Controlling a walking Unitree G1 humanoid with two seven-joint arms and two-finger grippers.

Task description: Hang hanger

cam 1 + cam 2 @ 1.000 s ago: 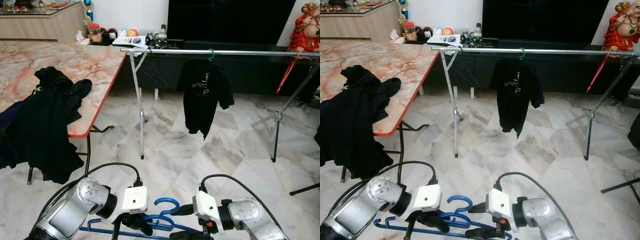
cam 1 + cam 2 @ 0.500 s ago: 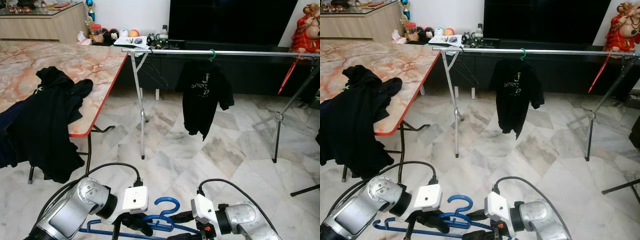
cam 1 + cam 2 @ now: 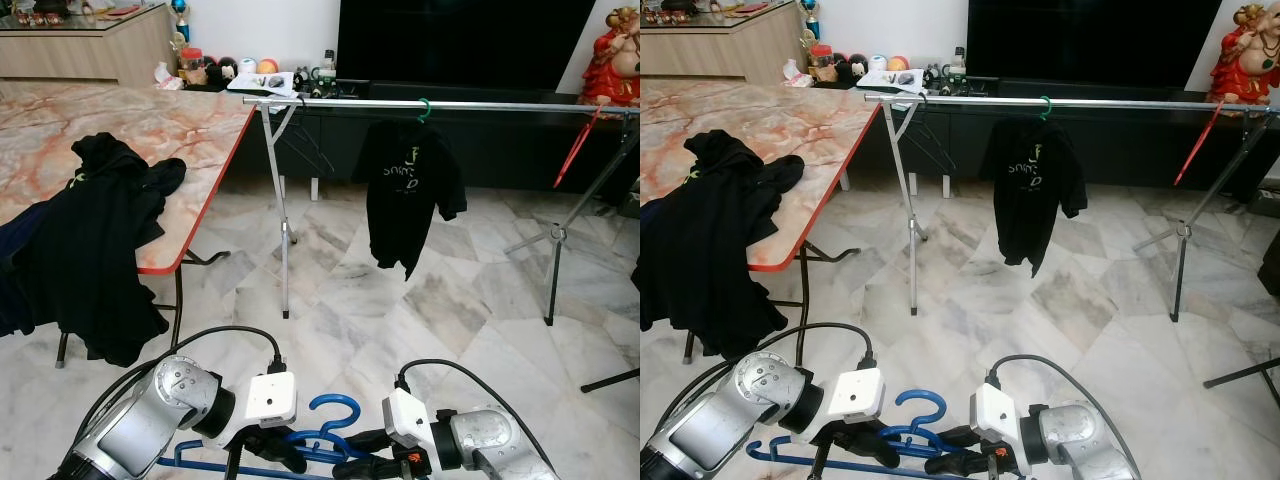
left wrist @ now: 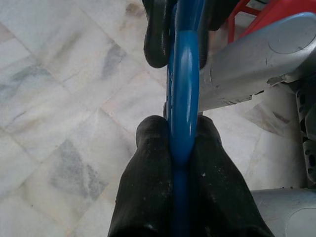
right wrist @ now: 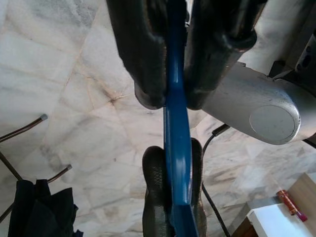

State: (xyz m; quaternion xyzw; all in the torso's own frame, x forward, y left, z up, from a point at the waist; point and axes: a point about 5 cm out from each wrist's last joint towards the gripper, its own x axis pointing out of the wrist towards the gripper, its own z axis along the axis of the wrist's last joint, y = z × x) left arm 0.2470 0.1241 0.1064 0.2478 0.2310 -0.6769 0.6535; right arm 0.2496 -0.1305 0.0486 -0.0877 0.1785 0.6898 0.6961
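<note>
A blue plastic hanger [image 3: 335,408] is held low over the marble floor, right in front of me. My left gripper [image 3: 275,450] is shut on its neck just under the hook; in the left wrist view its fingers [image 4: 148,163] press both sides of the blue bar [image 4: 183,89]. My right gripper [image 3: 355,462] faces it from the right and is shut on the same bar, its fingers [image 5: 143,59] squeezing the hanger [image 5: 177,148]. The metal clothes rail [image 3: 480,104] stands further ahead.
A black T-shirt [image 3: 408,190] on a green hanger and a red hanger [image 3: 572,150] hang on the rail; wire hangers [image 3: 305,145] sit at its left end. The marble table [image 3: 150,130] with black clothes [image 3: 90,250] stands at my left. Tripod legs [image 3: 550,270] spread at the right.
My right gripper has closed on the hanger beside the left gripper. The left gripper and hanger stay in place.
</note>
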